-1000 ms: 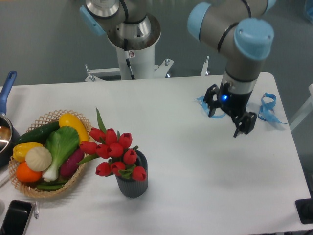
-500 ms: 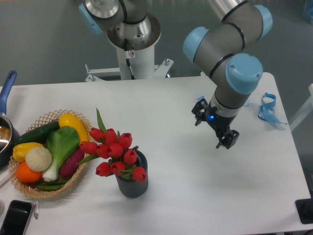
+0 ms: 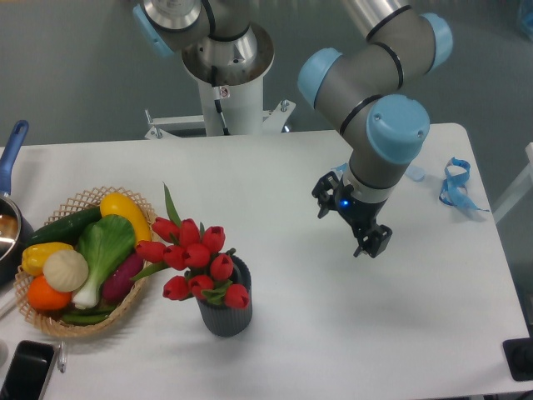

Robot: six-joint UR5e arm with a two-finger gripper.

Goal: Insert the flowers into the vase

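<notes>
Already, we see the flowers [image 3: 196, 260] standing in the vase [image 3: 225, 312], while our gripper [image 3: 348, 218] hangs well apart, jaws open and empty.

Lab or robot test cell. A white table [image 3: 275, 175] is set before a plain grey wall; the arm [image 3: 366, 92] is bolted to a white pedestal [image 3: 226, 104]. Props are staged: toy vegetables in a wicker basket [image 3: 83, 258], a pan [image 3: 10, 208], blue tape [image 3: 454, 183].
</notes>
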